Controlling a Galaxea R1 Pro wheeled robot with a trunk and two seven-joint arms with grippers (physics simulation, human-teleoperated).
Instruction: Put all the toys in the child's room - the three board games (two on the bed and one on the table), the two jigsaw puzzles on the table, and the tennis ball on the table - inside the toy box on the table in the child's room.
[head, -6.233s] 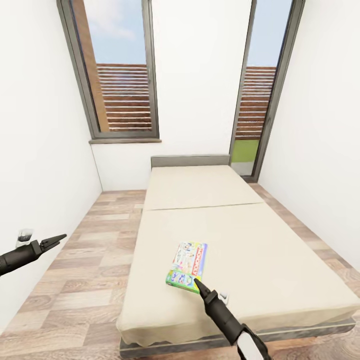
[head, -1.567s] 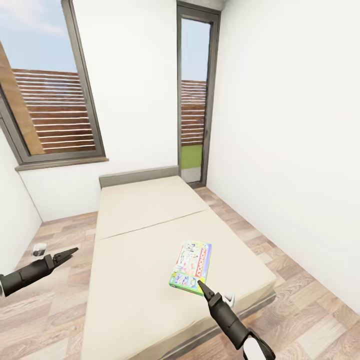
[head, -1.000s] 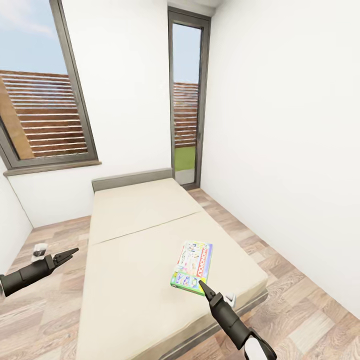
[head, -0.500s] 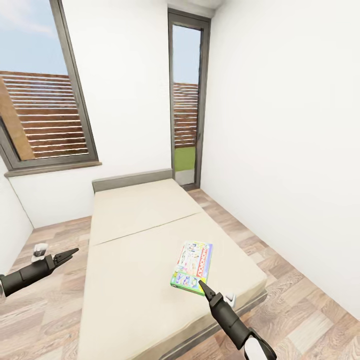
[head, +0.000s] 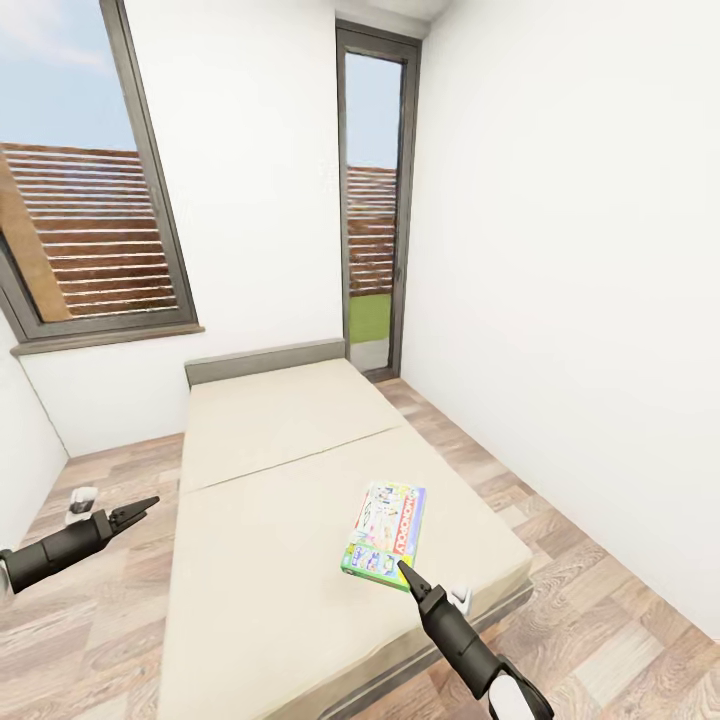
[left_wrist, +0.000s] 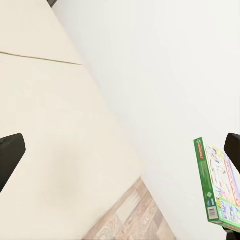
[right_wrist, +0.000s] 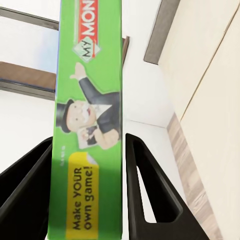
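- The right gripper (head: 403, 569) was seen in the head view at the near end of the board game (head: 384, 530), its tip touching the box edge.
- In the right wrist view, the two dark fingers (right_wrist: 145, 185) were clamped on the green side of the board game (right_wrist: 90, 125), one finger on each face of the box.
- The box was seen extending away from the right gripper, over the bed (head: 270, 520), with its colourful lid facing up.
- The left gripper (head: 135, 511) was held well apart from the right one, out to the left side of the bed and above the wooden floor (head: 110, 610).
- In the left wrist view, its fingertips (left_wrist: 10, 152) were seen wide apart with nothing between them; the board game (left_wrist: 217, 187) appeared beyond one fingertip.
- Beyond the board game, the beige mattress was seen running to a grey headboard (head: 265, 360).
- Farther still, a window (head: 85, 230) and a narrow glazed door (head: 372, 210) were set in the white wall.
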